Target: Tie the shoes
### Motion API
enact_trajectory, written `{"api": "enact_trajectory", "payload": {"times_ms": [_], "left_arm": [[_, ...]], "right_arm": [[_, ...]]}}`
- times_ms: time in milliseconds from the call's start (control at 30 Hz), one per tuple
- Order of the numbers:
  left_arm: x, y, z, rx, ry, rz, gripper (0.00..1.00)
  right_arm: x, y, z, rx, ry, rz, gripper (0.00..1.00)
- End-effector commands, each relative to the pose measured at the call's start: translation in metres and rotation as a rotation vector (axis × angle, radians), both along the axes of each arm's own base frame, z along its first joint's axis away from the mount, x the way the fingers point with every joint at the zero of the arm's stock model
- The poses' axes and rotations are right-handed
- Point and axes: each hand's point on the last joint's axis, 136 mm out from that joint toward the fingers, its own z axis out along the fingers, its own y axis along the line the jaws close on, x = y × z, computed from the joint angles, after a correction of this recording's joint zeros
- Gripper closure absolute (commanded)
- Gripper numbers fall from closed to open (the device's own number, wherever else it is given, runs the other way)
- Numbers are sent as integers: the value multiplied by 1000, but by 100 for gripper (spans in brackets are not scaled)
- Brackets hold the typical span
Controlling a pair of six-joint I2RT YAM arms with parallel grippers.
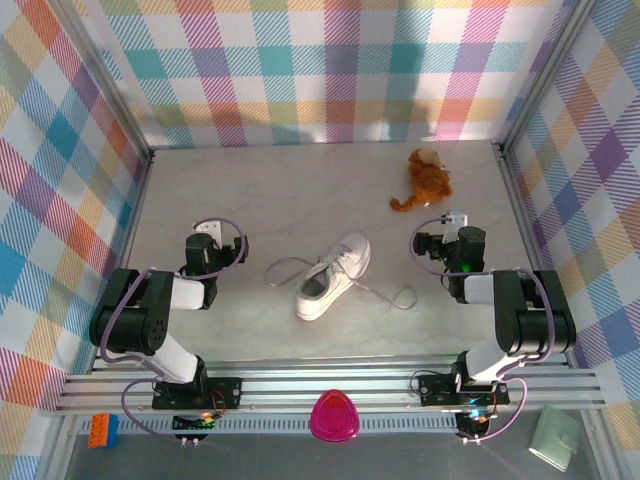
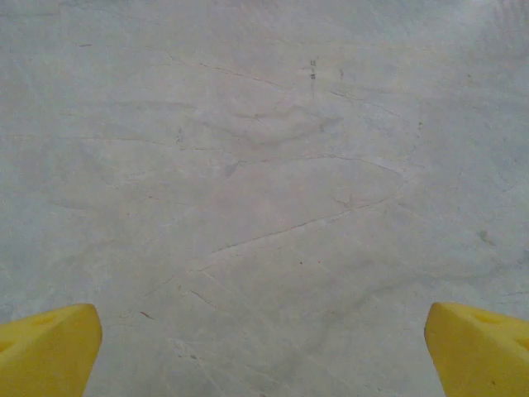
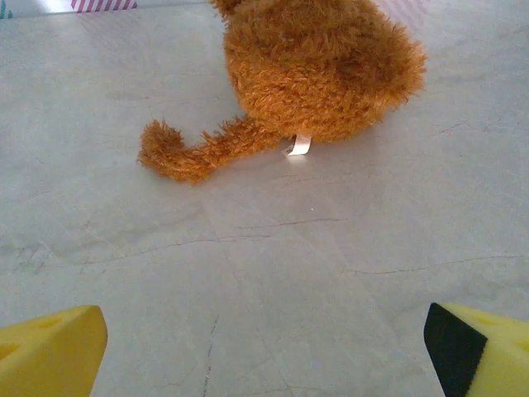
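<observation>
Left pincer (image 2: pixel 261 335), right pincer (image 3: pixel 264 335) gape wide — sneaker (image 1: pixel 333 277) between, plush toy (image 3: pixel 322 66) near right.

On my top feed I see a brown-and-white plush toy (image 1: pixel 428 180) at 1 o'clock on the pale table (image 1: pixel 250 190), near the plaid back wall (image 1: pixel 330 70), its tail trailing toward 7 o'clock. Past the table's near edge sit a pink dome (image 1: pixel 334 417) at 6 o'clock, an orange block (image 1: pixel 101 430) at 7 and a pale green pad (image 1: pixel 556 436) at 5.

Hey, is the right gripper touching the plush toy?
Apart. The right wrist view shows bare table between the right gripper and the plush toy, tail included.
</observation>
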Motion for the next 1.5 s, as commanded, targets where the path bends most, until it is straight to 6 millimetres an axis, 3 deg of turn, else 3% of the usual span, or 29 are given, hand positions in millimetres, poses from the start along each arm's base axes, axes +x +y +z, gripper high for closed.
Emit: {"api": "enact_trajectory", "payload": {"times_ms": [0,1300,1400,1467], "left_arm": [[8,0,13,-9,-41,-3,0],[7,-3,13,-21,-42,-20,0],[6,-15,17,-32,-42,-107,2],[3,-13,28,-34,-34,-94,4]], "right_arm": [[4,3,11,20,-40,11,1],[4,2,12,18,-42,4,1],[6,-3,17,19,-24,-29,1],[3,-5,23,19,20,-40,3]]}}
